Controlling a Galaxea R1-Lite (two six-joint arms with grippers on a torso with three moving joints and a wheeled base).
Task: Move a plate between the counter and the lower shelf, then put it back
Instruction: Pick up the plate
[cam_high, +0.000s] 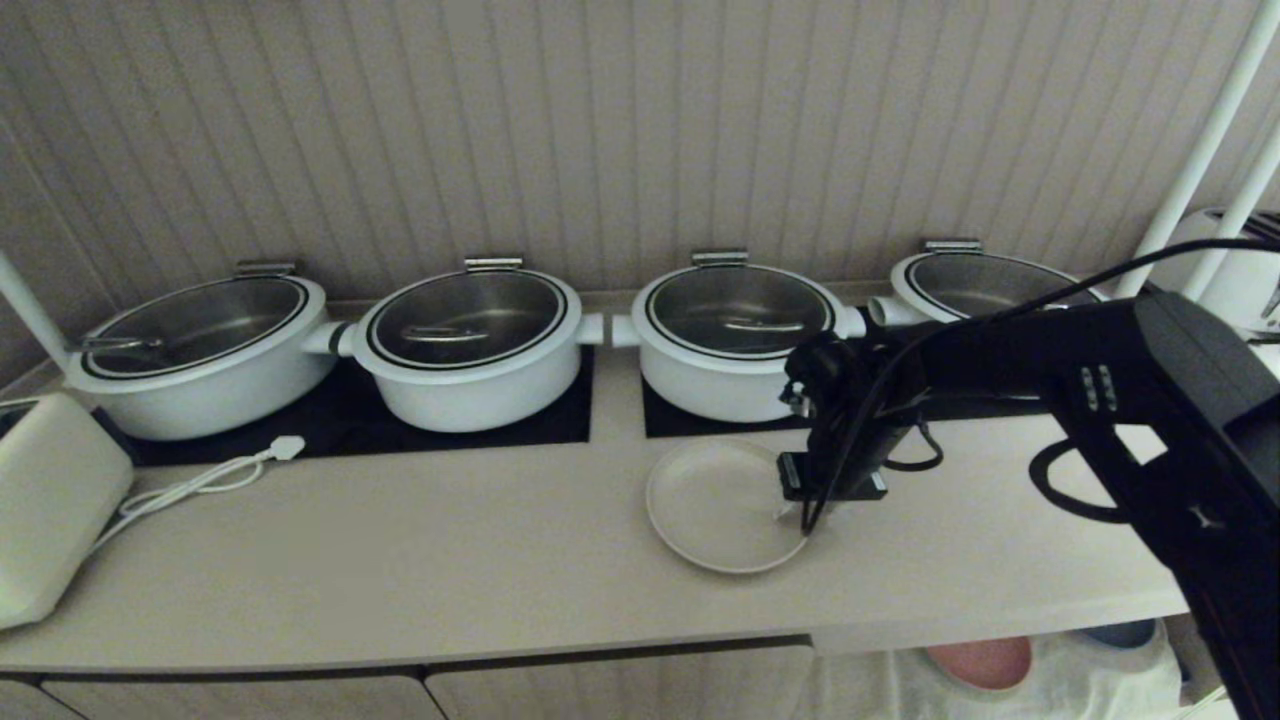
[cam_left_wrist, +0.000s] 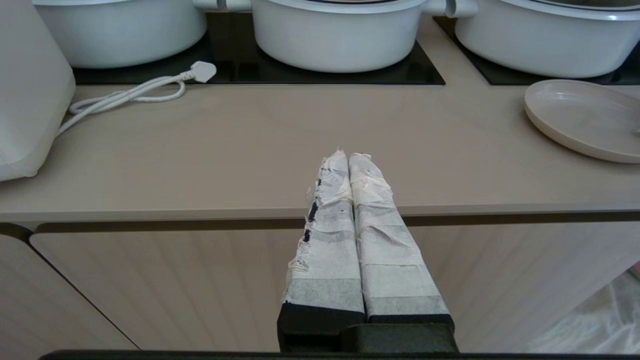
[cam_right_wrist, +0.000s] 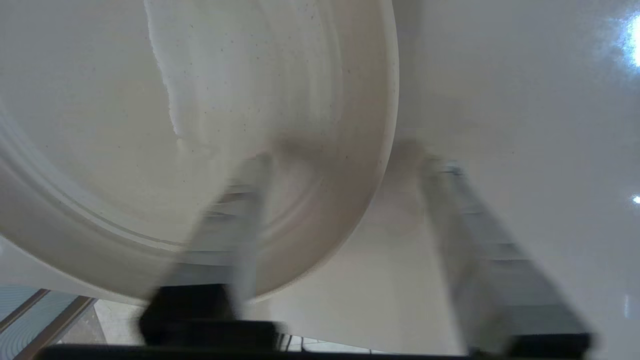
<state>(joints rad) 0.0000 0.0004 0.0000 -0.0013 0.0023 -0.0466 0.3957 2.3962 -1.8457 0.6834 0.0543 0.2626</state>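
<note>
While its two fingers straddle the plate's right rim, one over the dish and one outside on the bench, the right end effector (cam_right_wrist: 345, 170) stands apart, not clamped. The plate (cam_high: 722, 505), round, matte cream with a low raised rim, lies flat on the smooth beige bench (cam_high: 400, 560), just in front of a white pot (cam_high: 738, 335) and near the front edge. Bare worktop stretches to its left. The left end effector (cam_left_wrist: 348, 157), tape-wrapped, is closed, parked before the bench front.
</note>
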